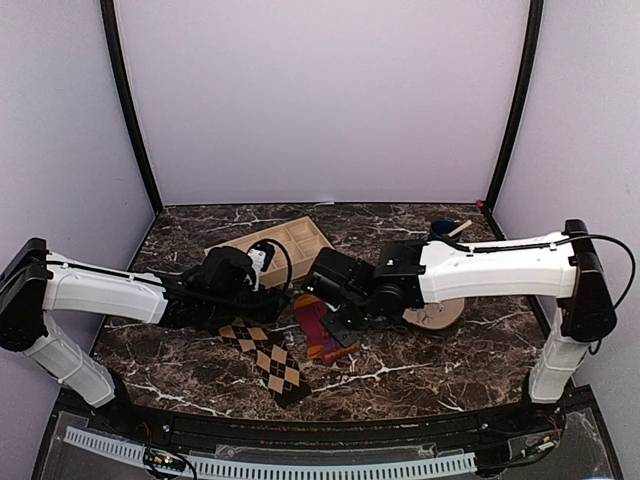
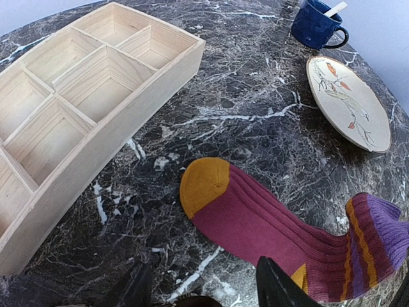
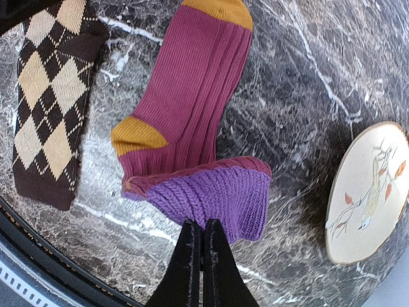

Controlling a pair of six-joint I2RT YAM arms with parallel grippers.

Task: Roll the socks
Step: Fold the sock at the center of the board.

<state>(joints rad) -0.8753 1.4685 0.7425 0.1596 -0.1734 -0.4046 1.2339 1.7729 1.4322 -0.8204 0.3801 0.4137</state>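
Your right fingers (image 3: 188,262) are pressing tight together on the folded purple cuff of the maroon sock (image 3: 192,96). The sock is lying on the marble worktop (image 1: 430,370) at centre frame in the overhead view, its yellow toe nearest the wooden tray (image 2: 108,137). Your left fingers (image 2: 276,286) are hanging wide apart and empty at the bottom of their own view, near the sock's heel. The argyle sock (image 1: 268,360) is lying just beside it, lower left overhead. A plate (image 2: 348,102) and blue mug (image 2: 316,25) are sitting at upper right.

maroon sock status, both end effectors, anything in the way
Left end effector open by the heel. Right end effector shut on folded purple cuff of maroon sock. Argyle sock beside, apart.
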